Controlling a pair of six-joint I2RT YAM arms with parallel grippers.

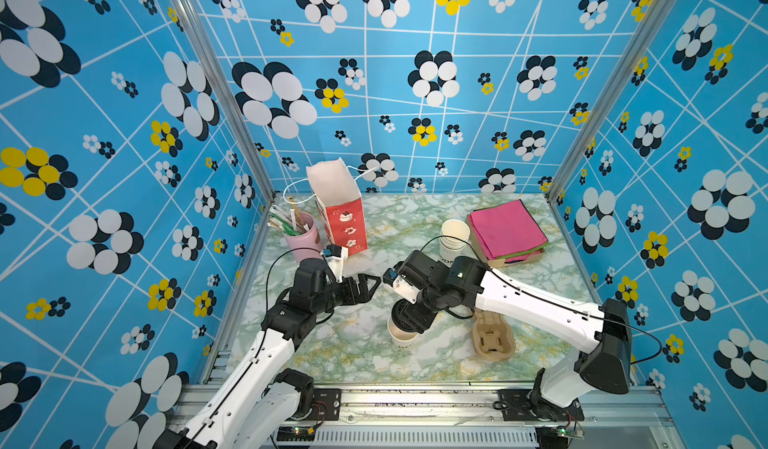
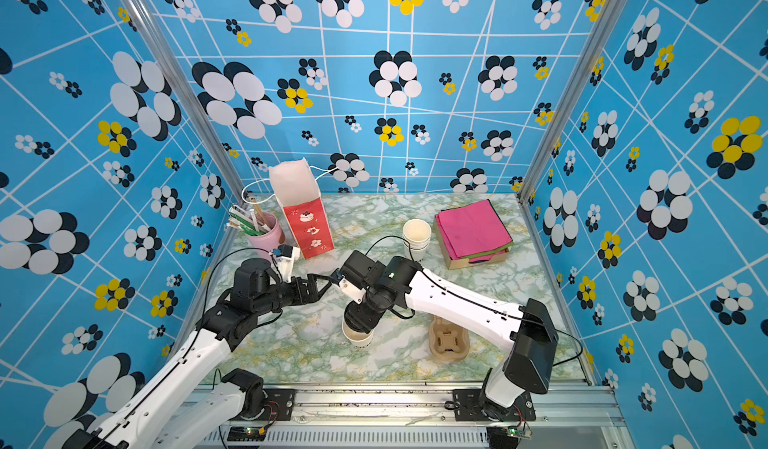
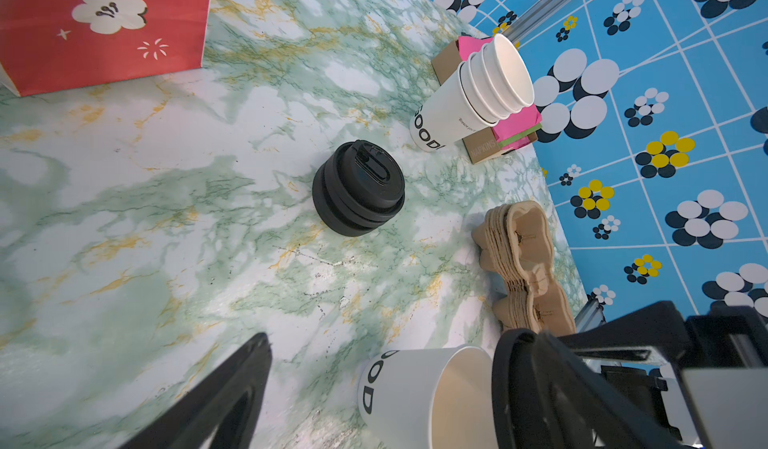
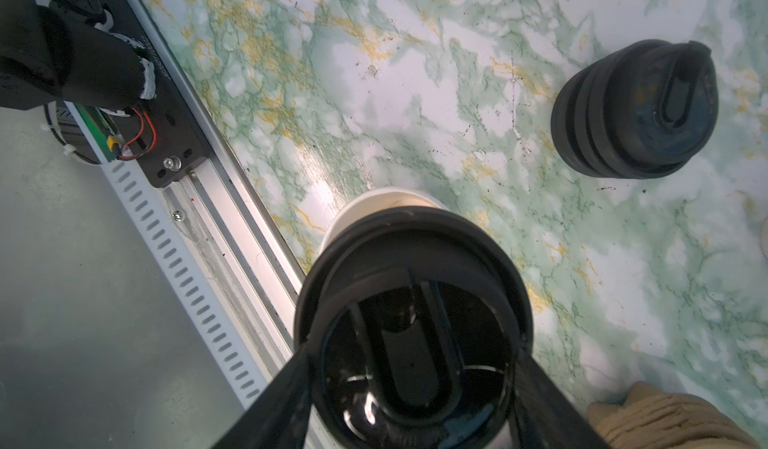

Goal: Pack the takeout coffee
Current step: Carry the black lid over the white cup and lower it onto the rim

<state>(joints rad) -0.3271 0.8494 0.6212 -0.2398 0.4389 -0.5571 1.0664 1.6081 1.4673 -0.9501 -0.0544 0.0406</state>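
Marbled green worktop [image 1: 365, 355] carries near its front the white paper cup with dark lettering [image 1: 402, 336], probably light and easily crushed, best taken just under its stiffer rim, where the right gripper [image 4: 413, 343] clamps the round black plastic lid [image 4: 411, 268]; the left gripper [image 1: 370, 287] hovers wide open.

White paper cup [image 3: 399, 388] with black lettering, black lid [image 4: 411, 268]; desk [image 1: 353, 355] marbled green and white, veined gold; red bag [image 1: 345, 222] with white blossoms; magenta napkins [image 1: 505, 226]; blue flower-patterned walls [image 1: 124, 135].

Left black gripper [image 1: 372, 287] wide open, near round black plastic lid [image 4: 411, 255]; right black gripper [image 4: 411, 376], pointing down, apparently clamps it.
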